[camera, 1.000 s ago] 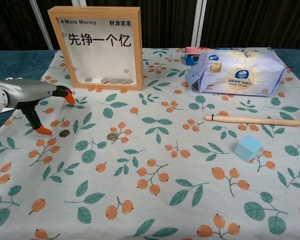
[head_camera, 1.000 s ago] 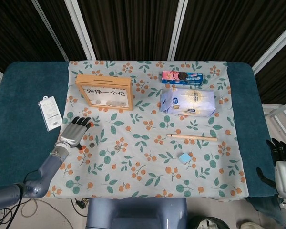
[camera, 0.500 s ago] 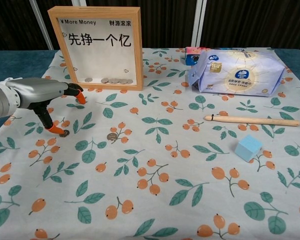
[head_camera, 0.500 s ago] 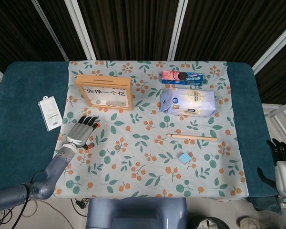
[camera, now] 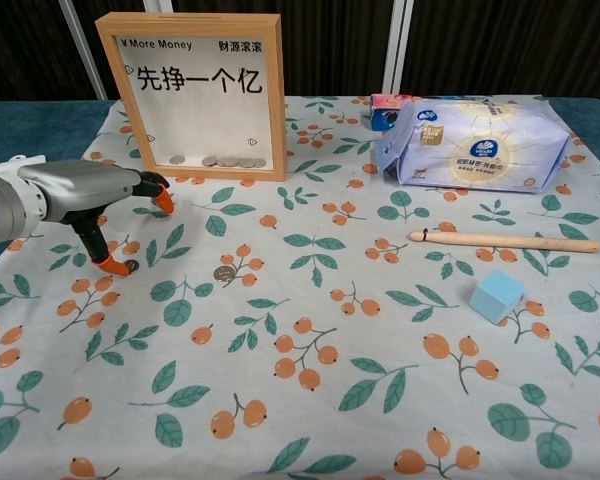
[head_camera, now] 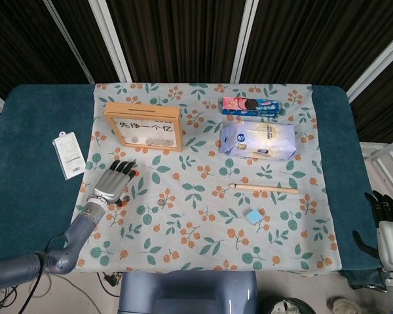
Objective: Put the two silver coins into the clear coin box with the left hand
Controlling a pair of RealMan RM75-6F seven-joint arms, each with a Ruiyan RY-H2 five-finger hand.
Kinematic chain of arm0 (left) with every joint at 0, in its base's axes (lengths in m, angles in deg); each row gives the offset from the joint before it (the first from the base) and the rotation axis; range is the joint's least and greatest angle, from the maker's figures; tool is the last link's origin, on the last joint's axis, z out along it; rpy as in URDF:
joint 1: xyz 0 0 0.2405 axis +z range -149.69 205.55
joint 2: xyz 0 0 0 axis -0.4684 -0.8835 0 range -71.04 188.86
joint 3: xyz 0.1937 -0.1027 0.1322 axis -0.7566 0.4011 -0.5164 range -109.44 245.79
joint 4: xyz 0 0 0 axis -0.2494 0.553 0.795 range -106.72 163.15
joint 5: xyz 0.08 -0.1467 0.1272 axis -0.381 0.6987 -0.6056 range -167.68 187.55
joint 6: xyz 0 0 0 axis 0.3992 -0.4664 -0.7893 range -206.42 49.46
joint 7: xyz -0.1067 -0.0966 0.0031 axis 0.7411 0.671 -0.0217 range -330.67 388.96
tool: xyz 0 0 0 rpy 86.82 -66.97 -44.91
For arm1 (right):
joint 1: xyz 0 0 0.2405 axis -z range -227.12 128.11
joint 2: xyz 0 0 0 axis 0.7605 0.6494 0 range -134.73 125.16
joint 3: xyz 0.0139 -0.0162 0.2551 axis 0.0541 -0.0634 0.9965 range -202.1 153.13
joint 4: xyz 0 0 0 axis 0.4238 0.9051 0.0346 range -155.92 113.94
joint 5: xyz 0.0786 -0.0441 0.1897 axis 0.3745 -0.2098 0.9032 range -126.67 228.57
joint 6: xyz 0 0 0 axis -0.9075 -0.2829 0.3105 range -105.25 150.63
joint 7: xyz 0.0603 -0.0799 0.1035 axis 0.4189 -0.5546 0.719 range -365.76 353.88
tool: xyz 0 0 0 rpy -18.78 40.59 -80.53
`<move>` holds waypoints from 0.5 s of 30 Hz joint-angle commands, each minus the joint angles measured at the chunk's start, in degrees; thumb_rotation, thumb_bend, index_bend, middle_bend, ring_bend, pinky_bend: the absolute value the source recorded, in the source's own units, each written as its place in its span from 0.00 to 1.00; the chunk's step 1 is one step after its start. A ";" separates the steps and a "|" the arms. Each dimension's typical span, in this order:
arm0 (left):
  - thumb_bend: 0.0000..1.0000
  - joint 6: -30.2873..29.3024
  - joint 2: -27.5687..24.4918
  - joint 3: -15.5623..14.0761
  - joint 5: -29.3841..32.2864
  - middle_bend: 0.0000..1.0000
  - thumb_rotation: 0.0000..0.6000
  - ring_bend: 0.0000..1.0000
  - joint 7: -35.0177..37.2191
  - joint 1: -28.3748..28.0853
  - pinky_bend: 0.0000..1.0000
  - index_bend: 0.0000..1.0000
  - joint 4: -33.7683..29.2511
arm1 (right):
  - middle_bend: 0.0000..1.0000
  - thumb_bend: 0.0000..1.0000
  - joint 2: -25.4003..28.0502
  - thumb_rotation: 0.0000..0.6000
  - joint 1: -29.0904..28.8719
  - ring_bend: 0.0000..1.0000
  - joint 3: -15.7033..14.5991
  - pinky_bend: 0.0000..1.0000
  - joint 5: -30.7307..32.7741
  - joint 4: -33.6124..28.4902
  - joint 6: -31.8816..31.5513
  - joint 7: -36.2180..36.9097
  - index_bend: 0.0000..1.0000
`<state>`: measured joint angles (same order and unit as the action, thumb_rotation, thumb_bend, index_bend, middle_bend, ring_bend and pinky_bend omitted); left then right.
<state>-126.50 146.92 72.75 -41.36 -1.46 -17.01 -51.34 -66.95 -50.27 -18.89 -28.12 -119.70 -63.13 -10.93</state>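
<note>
The clear coin box (camera: 205, 93) (head_camera: 143, 127) has a wooden frame and stands upright at the back left, several coins lying in its bottom. Two silver coins lie on the cloth: one (camera: 224, 272) (head_camera: 161, 203) in the open, the other (camera: 130, 266) just beside my left thumb tip. My left hand (camera: 85, 196) (head_camera: 114, 182) hovers low over that coin, fingers spread, orange tips pointing down and forward, holding nothing. My right hand (head_camera: 387, 222) rests off the table at the right edge of the head view, fingers apart.
A tissue pack (camera: 485, 144), a cookie box (head_camera: 250, 106), a wooden stick (camera: 503, 241) and a blue cube (camera: 497, 296) lie on the right half of the floral cloth (camera: 310, 400). A white card (head_camera: 69, 154) lies on the blue table at left.
My left hand has moved right across the cloth; its thumb tip went from left of the coin to right beside it. The coins have not moved.
</note>
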 commanded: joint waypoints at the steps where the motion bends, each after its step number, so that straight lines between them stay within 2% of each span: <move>1: 0.13 0.09 0.02 0.00 0.15 0.00 1.00 0.00 0.08 -0.09 0.00 0.21 0.01 | 0.08 0.37 0.04 1.00 -0.03 0.02 -0.02 0.00 0.04 -0.06 0.14 -0.04 0.12; 15: 0.12 0.56 0.13 -0.38 1.51 0.00 1.00 0.00 -0.12 -0.58 0.00 0.22 0.75 | 0.08 0.37 0.42 1.00 -0.25 0.02 -0.40 0.00 -0.28 -0.12 0.80 -0.14 0.12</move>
<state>-125.93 147.04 72.36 -39.87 -1.59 -17.56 -50.61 -66.53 -50.51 -19.27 -28.40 -119.81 -62.34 -11.06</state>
